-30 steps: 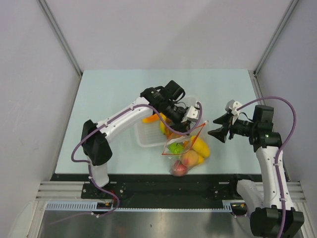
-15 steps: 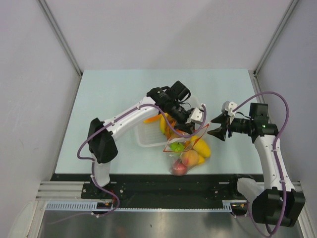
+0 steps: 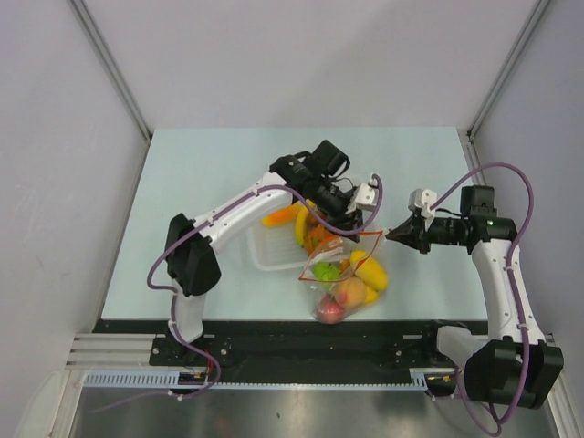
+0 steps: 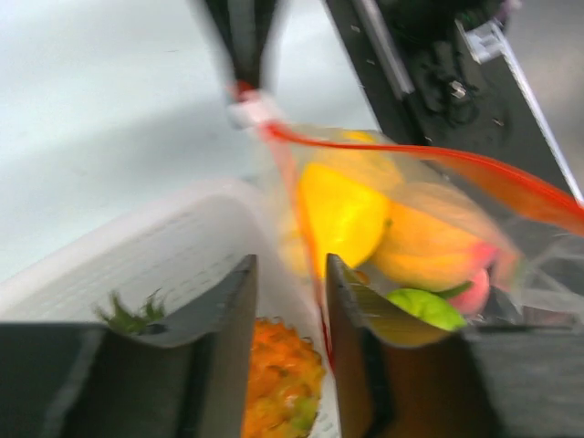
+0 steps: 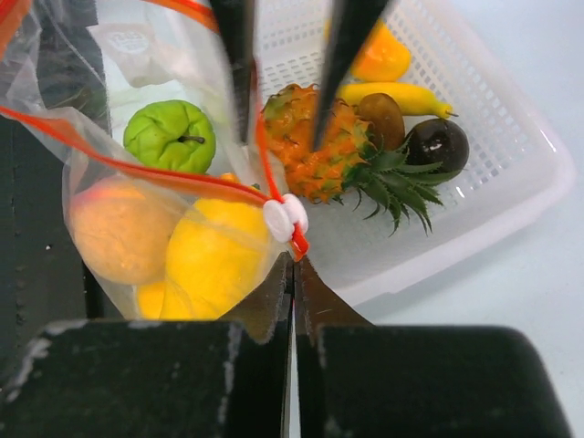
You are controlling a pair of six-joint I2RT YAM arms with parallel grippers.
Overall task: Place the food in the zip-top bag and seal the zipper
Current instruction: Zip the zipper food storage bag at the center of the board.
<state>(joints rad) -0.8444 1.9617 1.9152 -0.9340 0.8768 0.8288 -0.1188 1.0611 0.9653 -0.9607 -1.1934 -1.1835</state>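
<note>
Two grippers are at the bag mouth. R gripper (image 5: 294,274) has its fingers pressed tight together, pinching the end of the zipper (image 4: 493,171) just below the white slider (image 5: 285,217). L gripper (image 4: 290,265) has fingers narrowly apart and grips nothing; the zipper strip runs thru the gap, close to one finger, w/ the pineapple (image 5: 315,151) underneath. Zip-top bag (image 5: 137,55) lies on the table (image 3: 201,173) beside the white basket (image 5: 511,173), mouth gaping and overlapping the basket's corner. In the bag: green fruit (image 5: 171,135), yellow fruit (image 5: 214,255), peach-coloured fruit (image 5: 119,228). In the basket: pineapple, banana (image 5: 392,94), dark purple fruit (image 5: 438,143), plus brown and orange pieces.
</note>
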